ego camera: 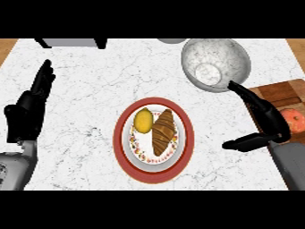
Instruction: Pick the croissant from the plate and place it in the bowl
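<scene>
At the left edge, the left hand [28, 105] rests over the white marble table [82, 134] with its fingers straight and pointing away, holding nothing; it looks parked, not part of the pick.

In the middle sits the red-rimmed plate [123, 147], and the croissant [163, 131] still lies on it, on its right half, lengthwise from near to far. A lemon [143, 119] lies just beside it on the left, touching or nearly so. Nothing has been lifted, so the task seems to be at its first step: the approach to the croissant.

Right of the plate, the right hand [268, 125] hovers well apart from the croissant, fingers stretched out toward the far side and thumb spread toward the plate, so the hand stands wide apart and empty. The next move probably calls for swinging this hand left over the plate, coming down on the croissant from the right so as not to nudge the lemon, and closing round it.

The grey bowl [237, 56] stands at the far right, just beyond the right hand's fingertips, so the carry would be short. A wooden cutting board [293, 91] with an orange-red fruit [294, 118] lies under the right forearm; it is out of the path. A dark-legged object [72, 43] and a grey round thing [173, 40] sit at the far edge.
</scene>
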Robot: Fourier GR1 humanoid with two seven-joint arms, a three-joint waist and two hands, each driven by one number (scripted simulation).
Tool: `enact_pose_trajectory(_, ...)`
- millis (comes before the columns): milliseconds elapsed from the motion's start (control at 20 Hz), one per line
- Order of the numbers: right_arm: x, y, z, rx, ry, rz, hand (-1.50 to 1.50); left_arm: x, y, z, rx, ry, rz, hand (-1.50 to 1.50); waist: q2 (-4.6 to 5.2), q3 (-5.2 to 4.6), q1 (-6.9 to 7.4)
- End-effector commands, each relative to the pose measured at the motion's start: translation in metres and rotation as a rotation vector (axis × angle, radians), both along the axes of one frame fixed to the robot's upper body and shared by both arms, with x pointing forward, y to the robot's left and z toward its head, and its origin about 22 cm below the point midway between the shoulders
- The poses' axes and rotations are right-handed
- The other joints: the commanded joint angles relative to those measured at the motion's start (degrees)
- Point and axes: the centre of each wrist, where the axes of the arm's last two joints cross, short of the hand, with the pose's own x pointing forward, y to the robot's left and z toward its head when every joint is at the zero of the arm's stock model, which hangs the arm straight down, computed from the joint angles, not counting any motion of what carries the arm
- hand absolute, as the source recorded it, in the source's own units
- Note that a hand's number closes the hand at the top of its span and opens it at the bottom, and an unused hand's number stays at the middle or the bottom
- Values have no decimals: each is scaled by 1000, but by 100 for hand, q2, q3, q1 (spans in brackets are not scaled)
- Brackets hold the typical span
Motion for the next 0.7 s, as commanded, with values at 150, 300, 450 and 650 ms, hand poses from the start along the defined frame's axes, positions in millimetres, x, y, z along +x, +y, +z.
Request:
enact_pose_trajectory(150, 19, 34, 43, -392, 6, 58, -150, -4, -2, -11, 0, 4, 25, 0, -36, -15, -78)
enact_pose_trajectory(300, 25, 69, 66, -492, 33, 106, -150, 1, -5, 16, 8, -5, 23, 0, -50, -11, -63)
enact_pose_trajectory(450, 20, 88, 73, -535, 66, 146, -150, 3, -4, 7, -7, 7, 21, 0, -31, -8, -93)
enact_pose_trajectory(650, 26, 122, 63, -597, 83, 232, -150, 6, -17, 7, -22, -12, 20, 0, -14, -5, -61)
